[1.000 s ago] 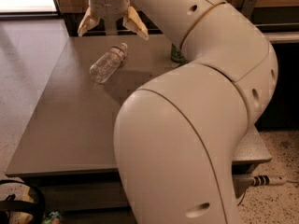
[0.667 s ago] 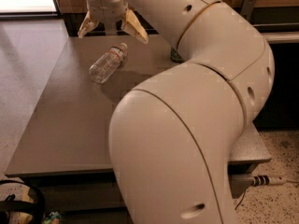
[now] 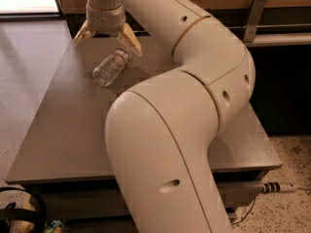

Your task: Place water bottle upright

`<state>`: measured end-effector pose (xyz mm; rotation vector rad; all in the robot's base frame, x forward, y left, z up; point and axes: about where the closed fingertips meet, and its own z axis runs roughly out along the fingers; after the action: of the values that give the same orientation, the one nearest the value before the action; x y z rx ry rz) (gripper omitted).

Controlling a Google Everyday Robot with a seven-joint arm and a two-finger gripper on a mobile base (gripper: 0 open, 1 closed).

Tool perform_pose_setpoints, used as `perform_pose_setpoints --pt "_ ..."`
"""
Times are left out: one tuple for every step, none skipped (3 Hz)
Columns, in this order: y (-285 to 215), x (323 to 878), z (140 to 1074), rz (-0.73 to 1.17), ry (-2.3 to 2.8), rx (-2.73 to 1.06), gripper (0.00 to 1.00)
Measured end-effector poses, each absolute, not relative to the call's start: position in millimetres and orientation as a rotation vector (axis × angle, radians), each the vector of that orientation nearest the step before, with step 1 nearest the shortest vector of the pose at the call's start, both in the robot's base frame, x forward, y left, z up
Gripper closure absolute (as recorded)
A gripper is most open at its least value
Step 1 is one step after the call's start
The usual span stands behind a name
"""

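The water bottle (image 3: 112,68), clear ribbed plastic, lies on its side on the grey table (image 3: 63,130) near the far left part, its cap end pointing up and right under a fingertip. My gripper (image 3: 107,39) hangs just above and behind the bottle, open, with its two tan fingers (image 3: 130,39) spread wide. The right finger is over the bottle's cap end; the left finger is off to the bottle's left. The gripper holds nothing. My large white arm (image 3: 194,81) covers the right and middle of the table.
A wooden wall and a dark ledge with a metal bracket (image 3: 252,13) run along the back. The table's left edge borders speckled floor (image 3: 19,81). A cable plug (image 3: 277,187) lies at the lower right, and a black strap object (image 3: 19,217) at the lower left.
The gripper has moved left and down a little toward the bottle, fingers still spread. The bottle has not moved.
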<state>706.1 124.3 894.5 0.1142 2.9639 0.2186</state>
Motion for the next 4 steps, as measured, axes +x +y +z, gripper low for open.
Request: perform_pose_setpoints --pt "134.2 720.7 879.4 0.265 2.993 0.103 0.00" --pt "138.8 732.2 862.1 0.265 3.022 0.136 0.00" --pt "136.6 742.5 850.0 0.252 3.031 0.200 0.00" --pt "136.0 751.0 842.2 0.193 3.018 0.291 0.11"
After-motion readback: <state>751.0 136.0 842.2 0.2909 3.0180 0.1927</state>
